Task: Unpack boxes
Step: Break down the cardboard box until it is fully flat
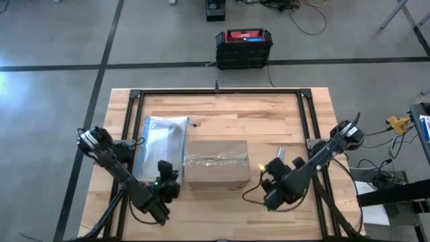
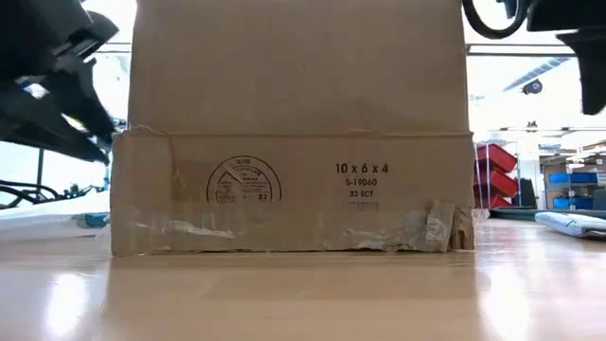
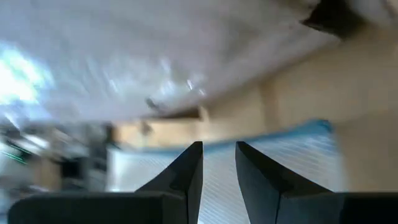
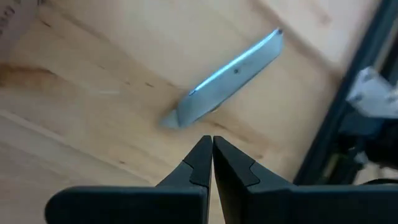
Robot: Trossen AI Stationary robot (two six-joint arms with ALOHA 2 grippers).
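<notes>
Overhead arrangement: 1 cardboard box [image 1: 216,163] lies near the middle of the wooden table [image 1: 222,111], closed, with a strip of shiny clear tape [image 1: 216,160] running along its top seam. In the low view the box [image 2: 292,133] fills most of the frame; its near side carries a round stamp and the print "10 x 6 x 4", and torn tape clings along its bottom edge.

A flat clear plastic pouch [image 1: 160,144] lies just left of the box, touching or nearly touching it. A grey utility knife [image 1: 280,155] rests on the table right of the box, apart from it.

The left gripper [image 1: 166,186] sits at the near-left corner of the box, above the pouch's near end; in the left wrist view its fingers [image 3: 186,174] stand slightly parted and grasp nothing. The right gripper [image 1: 270,176] hangs right of the box, just near of the knife; in the right wrist view its fingers [image 4: 199,163] are pressed together, empty, with the knife [image 4: 227,74] lying just beyond the tips.

A black-and-red case [image 1: 243,47] stands on the floor beyond the table's far edge.
</notes>
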